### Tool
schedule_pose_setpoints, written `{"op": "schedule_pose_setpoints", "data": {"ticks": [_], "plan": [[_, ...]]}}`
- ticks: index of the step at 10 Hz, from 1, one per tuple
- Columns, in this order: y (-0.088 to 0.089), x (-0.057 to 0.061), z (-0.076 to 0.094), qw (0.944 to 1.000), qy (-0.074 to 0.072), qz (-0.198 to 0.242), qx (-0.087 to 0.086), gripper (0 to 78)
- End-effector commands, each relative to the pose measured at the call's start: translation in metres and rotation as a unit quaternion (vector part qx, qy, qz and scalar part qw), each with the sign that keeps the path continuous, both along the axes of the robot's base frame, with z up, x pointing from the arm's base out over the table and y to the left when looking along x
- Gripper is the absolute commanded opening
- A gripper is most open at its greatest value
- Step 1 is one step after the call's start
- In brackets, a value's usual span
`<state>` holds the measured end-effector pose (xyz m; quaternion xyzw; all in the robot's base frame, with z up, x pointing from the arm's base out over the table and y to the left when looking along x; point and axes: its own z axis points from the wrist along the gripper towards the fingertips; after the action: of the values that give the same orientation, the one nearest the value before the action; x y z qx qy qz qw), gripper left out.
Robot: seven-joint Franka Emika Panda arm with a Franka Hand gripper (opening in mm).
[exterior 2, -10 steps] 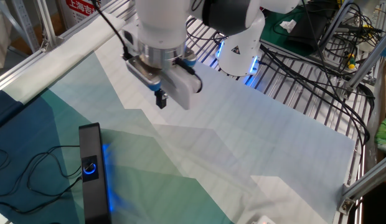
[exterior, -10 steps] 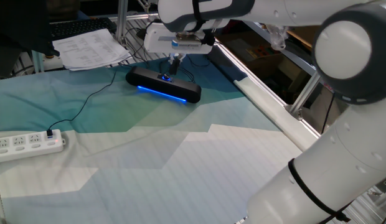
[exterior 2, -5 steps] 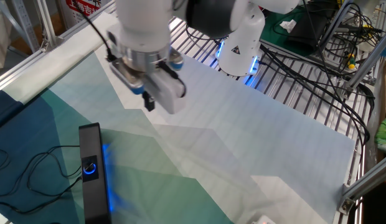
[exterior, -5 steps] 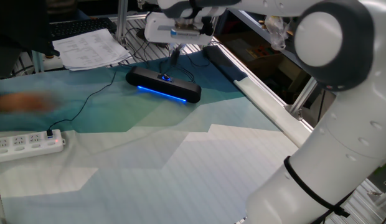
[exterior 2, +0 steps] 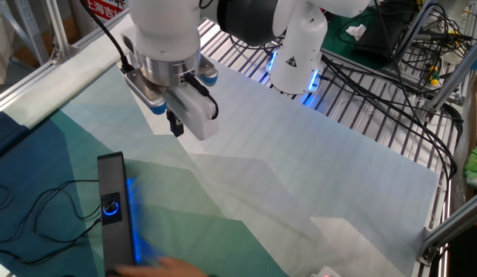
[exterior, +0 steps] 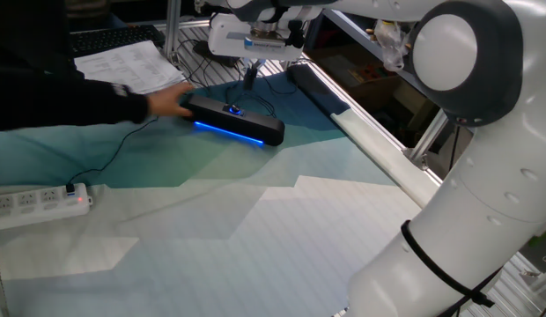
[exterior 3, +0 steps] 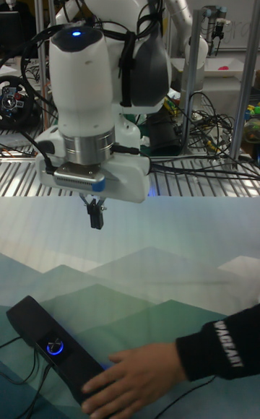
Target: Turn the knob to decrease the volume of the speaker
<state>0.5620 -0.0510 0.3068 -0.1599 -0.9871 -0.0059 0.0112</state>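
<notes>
A person's hand (exterior 3: 133, 384) had come onto the near end of the speaker (exterior: 231, 122), where half a second before only a blur showed at the edge of the scene and a second before there was no hand at all. In the tall fixed view the palm lay flat on the bar's end, dark sleeve trailing behind it. That likely meant the speaker was being steadied or shifted by someone, so the robot's turn at the dial was not in hand at this instant.

The speaker lay on the cloth-covered counter (exterior: 255, 238), blue strip glowing along one edge, and the knob (exterior 3: 55, 347) sat on its top face, ring lit, untouched.

Farther back, the gripper (exterior 3: 95, 215) hung well above the bar and off to the side of the knob. Over the last second it had stayed at about the same height and shifted a little sideways; in the other fixed view it had slid slightly to the left. The fingers looked pressed together and held nothing. Any lowering of the volume probably waited on the hand clearing off.
</notes>
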Motion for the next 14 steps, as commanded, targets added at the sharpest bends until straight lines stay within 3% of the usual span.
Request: {"op": "schedule_pose_setpoints", "data": {"ticks": [1,7,10,14], "plan": [[0.0001,-0.0005,0.0007,0.9999,-0.004,-0.009,0.009,0.0],[0.0001,-0.0005,0.0007,0.997,0.006,-0.074,0.022,0.0],[0.0001,-0.0005,0.0007,0.9957,0.014,-0.08,0.044,0.0],[0.0,-0.0033,-0.0048,0.9958,0.013,-0.082,0.038,0.0]]}}
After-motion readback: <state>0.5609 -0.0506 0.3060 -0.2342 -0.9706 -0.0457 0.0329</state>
